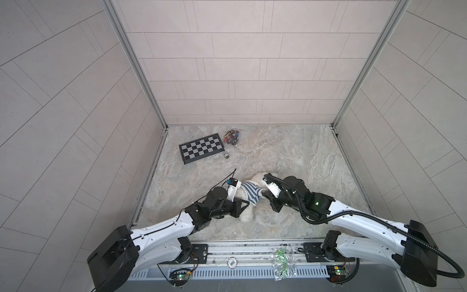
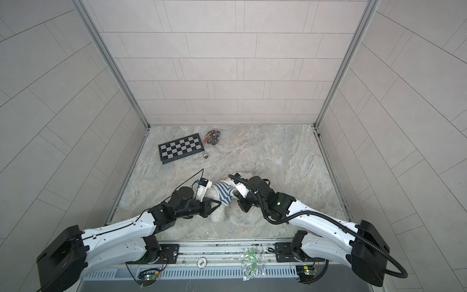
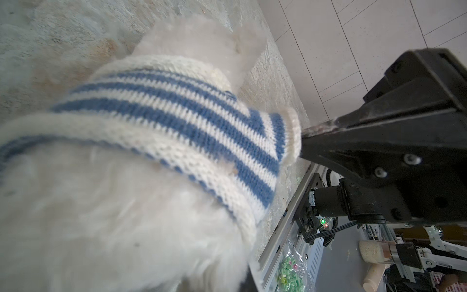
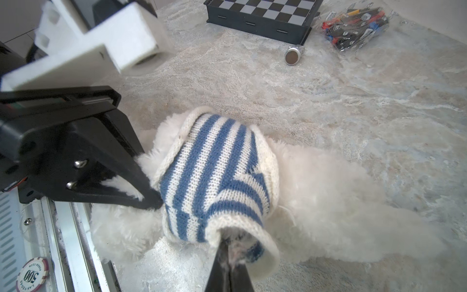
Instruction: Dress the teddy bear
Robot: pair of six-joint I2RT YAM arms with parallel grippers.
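Observation:
The white fluffy teddy bear (image 1: 246, 215) (image 2: 218, 215) lies mid-table with a blue-and-white striped shirt (image 1: 249, 192) (image 2: 223, 192) pulled over its body. My left gripper (image 1: 248, 202) (image 2: 220, 202) (image 4: 154, 201) is shut, its tips pinched on the shirt's (image 4: 214, 164) side edge. My right gripper (image 4: 231, 255) (image 1: 264, 194) reaches into a sleeve cuff and is shut on a tuft of the bear's (image 4: 328, 202) arm fur inside. In the left wrist view the bear (image 3: 113, 215) and shirt (image 3: 177, 113) fill the frame and hide my own jaws; the right gripper (image 3: 303, 144) meets the cuff.
A folded chessboard (image 1: 201, 148) (image 4: 260, 12), a bag of small coloured parts (image 1: 232, 136) (image 4: 356, 27) and a small metal cylinder (image 1: 226, 155) (image 4: 293, 54) lie at the back left. On the front rail sit a bag of green pieces (image 1: 281, 260) and a poker chip (image 1: 232, 263).

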